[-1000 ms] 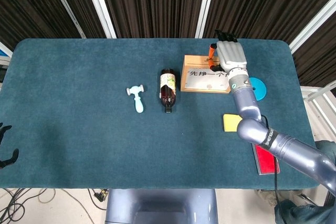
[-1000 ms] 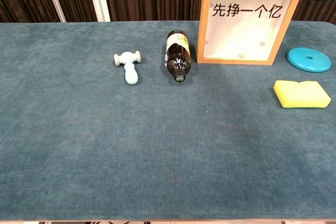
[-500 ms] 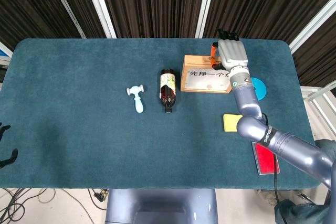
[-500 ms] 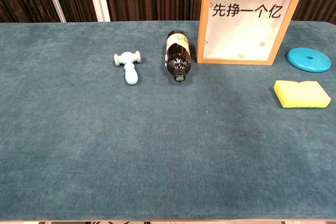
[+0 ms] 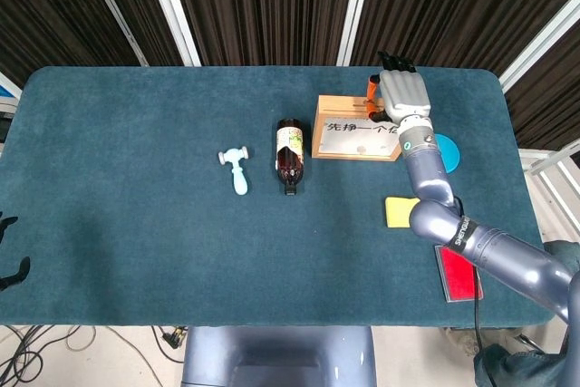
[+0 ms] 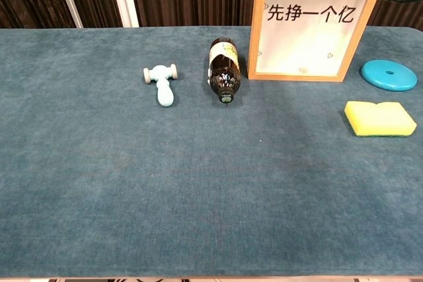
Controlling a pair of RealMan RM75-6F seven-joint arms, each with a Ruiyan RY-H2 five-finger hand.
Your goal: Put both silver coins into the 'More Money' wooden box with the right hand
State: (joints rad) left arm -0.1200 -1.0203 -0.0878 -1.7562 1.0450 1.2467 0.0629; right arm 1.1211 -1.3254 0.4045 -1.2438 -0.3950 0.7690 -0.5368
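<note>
1. The right hand [image 5: 401,95] was up over the top of the 'More Money' wooden box [image 5: 355,139], at the box's right end. Its back faced the head camera, so the pictures did not show if its fingers were also pinching a coin.
2. The box stood upright. Its long side ran left to right, and its front with the writing faced the robot. In the chest view, the box [image 6: 310,24] showed only a tiny orange bit at its top edge, likely part of the orange thing in the hand.
3. No silver coin could be seen on the table [image 5: 136,178]. I could not tell if the coins were in the hand, already in the box, or hidden behind it.
4. The top of the box lay just under the hand's fingers. So any drop would go almost straight down from the hand. My guess was that the hand was at the dropping step.
5. The inside of the box was hidden, so what lay in it could not be told.
6. The left hand [image 5: 11,269] showed only as dark fingertips far to the left of the box, at the table's near edge. I could not tell how its fingers were set. The right hand was far closer to the box.
7. Left of the box lay a brown bottle [image 5: 289,155] on its side, and further left a small blue toy hammer [image 5: 237,169]. Right of the box lay a blue disc [image 6: 388,74], and nearer the robot a yellow sponge [image 6: 379,118].
</note>
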